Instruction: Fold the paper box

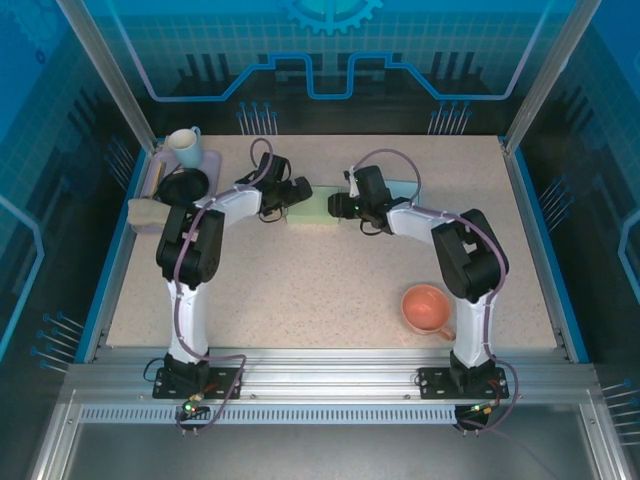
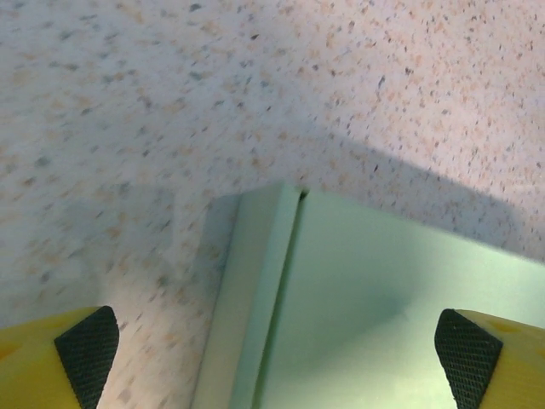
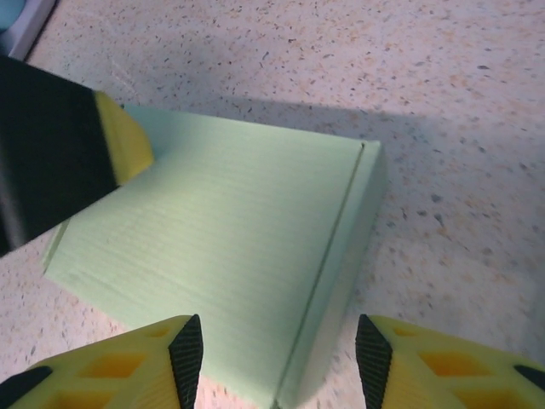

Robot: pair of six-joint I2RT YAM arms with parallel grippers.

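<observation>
Top external view has the pale green paper box (image 1: pixel 318 208) lying flat and closed on the speckled table (image 1: pixel 330 290), toward the far side and roughly midway across. The left tool (image 1: pixel 297 190) is at the box's left end and the right tool (image 1: pixel 345 205) at its right end, facing each other across it.

On the left wrist view the left tool's jaws stand wide apart and hold nothing. One black pad (image 2: pixel 85 354) hangs over bare table beside the box, the other (image 2: pixel 468 358) over the lid. A corner of the box, with the seam between lid and side flap, shows between them.

On the right wrist view the right tool is partly open and grips nothing. One pad (image 3: pixel 185 358) is over the lid by the near corner, the other (image 3: pixel 375 358) over the table just beside the box's side wall. A yellow fingertip (image 3: pixel 123 149) of the left tool sits at the far corner of the lid; whether it touches, I cannot tell.

An orange cup (image 1: pixel 427 308) stands near the right arm, well apart from the box. At the far left, a light blue mug (image 1: pixel 185 147) and a black bowl (image 1: pixel 183 186) sit on a lilac tray (image 1: pixel 212 160), with a beige block (image 1: pixel 147 213) beside it.
</observation>
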